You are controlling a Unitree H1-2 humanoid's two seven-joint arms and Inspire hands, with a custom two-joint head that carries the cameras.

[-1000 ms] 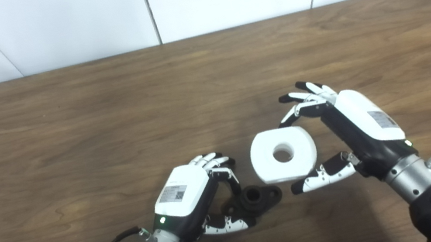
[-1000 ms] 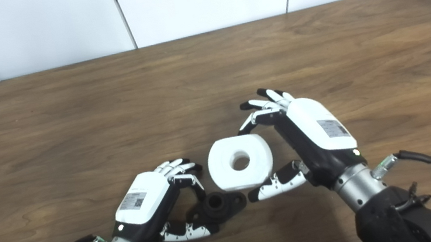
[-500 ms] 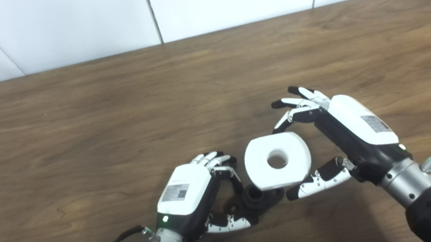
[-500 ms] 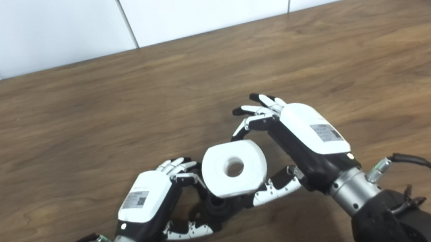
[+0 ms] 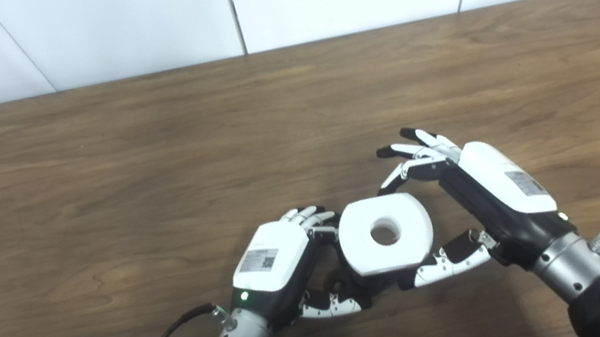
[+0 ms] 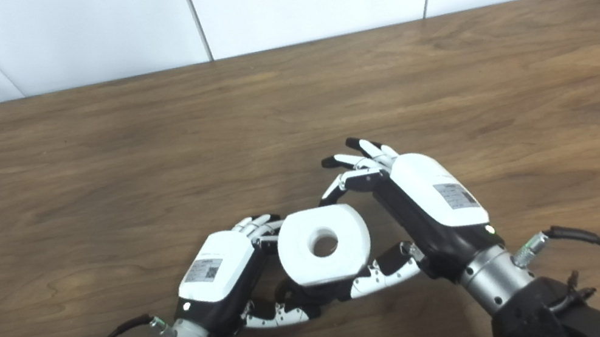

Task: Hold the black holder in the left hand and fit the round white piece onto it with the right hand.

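Gripping the round white piece (image 5: 385, 234) between thumb below and curled fingers (image 5: 408, 171) above, the right hand (image 5: 490, 196) holds it directly over the black holder (image 6: 297, 293), covering most of it. The left hand (image 5: 279, 258) has its fingers closed around the holder, low over the wooden desk (image 5: 150, 158). Whether the piece is seated on the holder cannot be told.

Table (image 5: 90, 168): brown wood-grain, faint sheen; round white piece (image 5: 384, 232): matt, smooth; hand shells: glossy white plastic, right hand (image 5: 493, 196).
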